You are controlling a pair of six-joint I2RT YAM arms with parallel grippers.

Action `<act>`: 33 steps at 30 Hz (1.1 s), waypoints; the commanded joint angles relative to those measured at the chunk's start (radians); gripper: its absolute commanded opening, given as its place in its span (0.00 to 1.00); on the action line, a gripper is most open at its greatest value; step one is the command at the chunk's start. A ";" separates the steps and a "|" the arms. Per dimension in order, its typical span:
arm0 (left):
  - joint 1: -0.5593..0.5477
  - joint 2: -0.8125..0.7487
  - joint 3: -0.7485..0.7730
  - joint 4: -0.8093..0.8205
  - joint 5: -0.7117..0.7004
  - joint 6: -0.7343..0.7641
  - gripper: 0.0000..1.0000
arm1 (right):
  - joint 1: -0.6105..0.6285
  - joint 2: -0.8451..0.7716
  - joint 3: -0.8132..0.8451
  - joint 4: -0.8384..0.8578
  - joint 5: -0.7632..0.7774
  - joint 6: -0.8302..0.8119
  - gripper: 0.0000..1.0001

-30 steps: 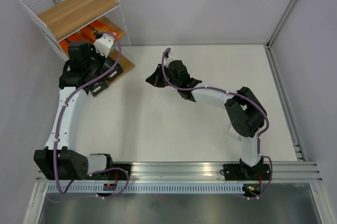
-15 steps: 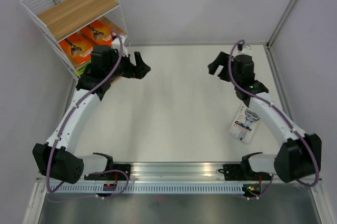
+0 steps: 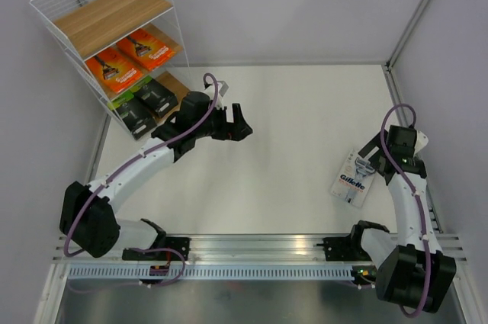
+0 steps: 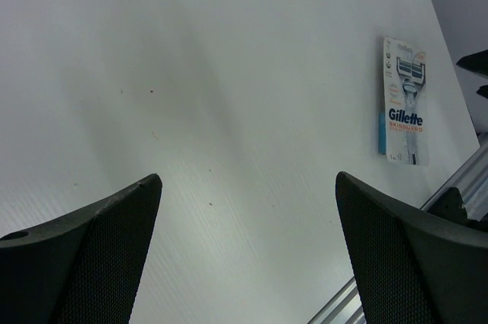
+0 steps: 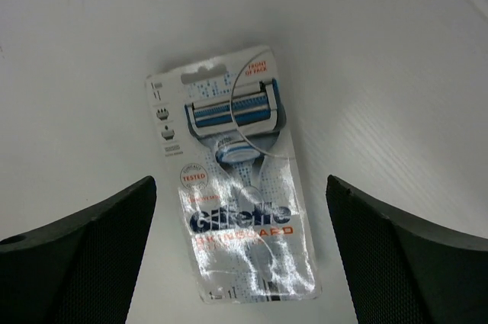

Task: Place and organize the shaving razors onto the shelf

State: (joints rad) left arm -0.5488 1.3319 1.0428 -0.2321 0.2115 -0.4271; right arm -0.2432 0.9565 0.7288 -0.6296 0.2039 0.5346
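— Start at the left. What is on the shelf (image 3: 110, 15)?
— Four packs. On the middle board are two orange ones, the left orange pack (image 3: 112, 72) just beside the right orange pack (image 3: 146, 46). On the bottom board are two black ones with lime ends, the left black pack (image 3: 135, 118) beside the right black pack (image 3: 158, 98).
— And the fifth?
— One Gillette pack (image 3: 353, 181), flat on the table (image 3: 290, 103), far right, well apart from the shelf.
— Grippers?
— Two. The left gripper (image 4: 248, 187) hangs over mid-table, fingers spread wide, gripping nothing. Its arm passes near the bottom board's front corner. The right gripper (image 5: 239, 183) hovers over the Gillette pack with fingers spread either side. They do not touch it.
— Anything else?
— A metal rail (image 3: 259, 246) along the near edge.
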 commanded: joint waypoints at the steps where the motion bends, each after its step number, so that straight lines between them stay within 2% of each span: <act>1: -0.008 0.009 -0.013 0.085 0.031 -0.053 1.00 | -0.010 -0.028 -0.040 -0.003 -0.133 0.077 0.98; 5: -0.008 0.004 -0.046 0.091 0.038 -0.047 1.00 | -0.010 0.024 -0.104 0.086 -0.103 0.131 0.98; 8: -0.008 -0.007 -0.063 0.093 0.066 -0.036 0.99 | -0.010 0.073 -0.138 0.116 -0.120 0.120 0.98; 16: -0.008 -0.030 -0.110 0.094 0.051 -0.022 1.00 | -0.010 0.096 -0.175 0.149 -0.020 0.068 0.98; 19: -0.008 -0.031 -0.122 0.096 0.062 -0.032 1.00 | -0.010 0.160 -0.193 0.205 -0.092 0.083 0.98; 23: -0.008 -0.027 -0.125 0.103 0.062 -0.019 1.00 | -0.007 0.209 -0.247 0.391 -0.279 0.102 0.91; 24: -0.008 -0.020 -0.119 0.109 0.062 -0.015 1.00 | 0.001 0.214 -0.261 0.416 -0.303 0.107 0.86; 26: -0.008 -0.011 -0.110 0.114 0.066 -0.001 1.00 | 0.021 0.215 -0.261 0.453 -0.322 0.102 0.83; 29: -0.008 0.026 -0.081 0.149 0.129 0.019 1.00 | 0.082 0.215 -0.250 0.491 -0.325 0.090 0.72; 30: -0.008 0.038 -0.070 0.155 0.152 0.021 1.00 | 0.117 0.220 -0.244 0.507 -0.328 0.094 0.64; 33: -0.008 0.105 -0.040 0.169 0.200 0.002 1.00 | 0.212 0.261 -0.233 0.579 -0.340 0.137 0.54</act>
State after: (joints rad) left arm -0.5522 1.3830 0.9466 -0.1291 0.3237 -0.4385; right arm -0.1112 1.1835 0.4801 -0.1680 -0.0921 0.6357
